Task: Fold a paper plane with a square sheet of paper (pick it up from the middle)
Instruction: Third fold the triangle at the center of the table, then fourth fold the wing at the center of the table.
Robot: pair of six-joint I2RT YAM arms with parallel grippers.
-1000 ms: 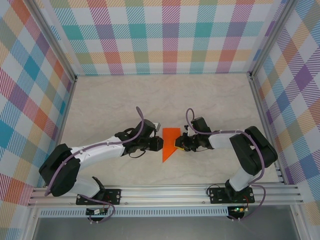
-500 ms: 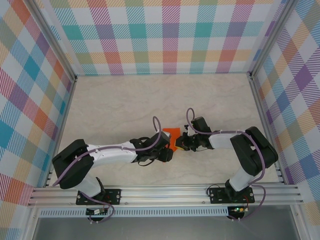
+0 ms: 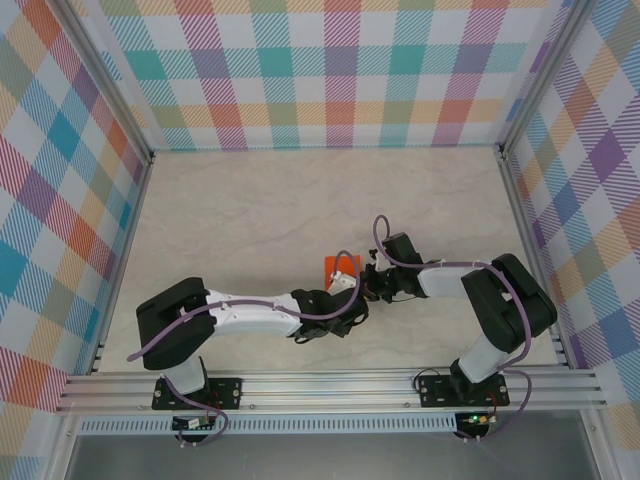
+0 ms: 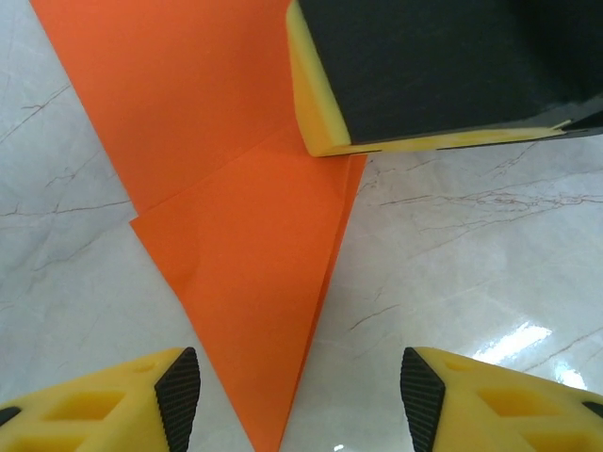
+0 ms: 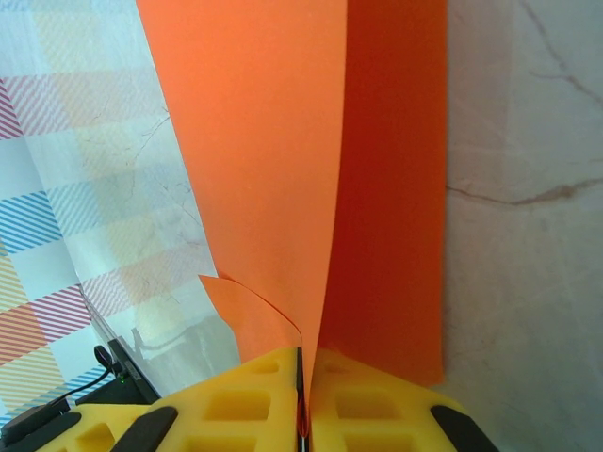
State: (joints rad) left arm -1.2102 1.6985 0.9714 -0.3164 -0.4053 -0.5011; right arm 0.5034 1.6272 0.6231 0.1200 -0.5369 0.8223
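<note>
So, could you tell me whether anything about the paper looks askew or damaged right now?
Only a small thing: in the right wrist view the orange paper has a curled corner beside the right fingers pinching its edge. No tear shows; the tip between the open left fingers lies flat.

Pale marble-look tabletop (image 3: 250, 200), folded orange paper (image 3: 336, 266) lying near its middle, a bit toward the near edge.
</note>
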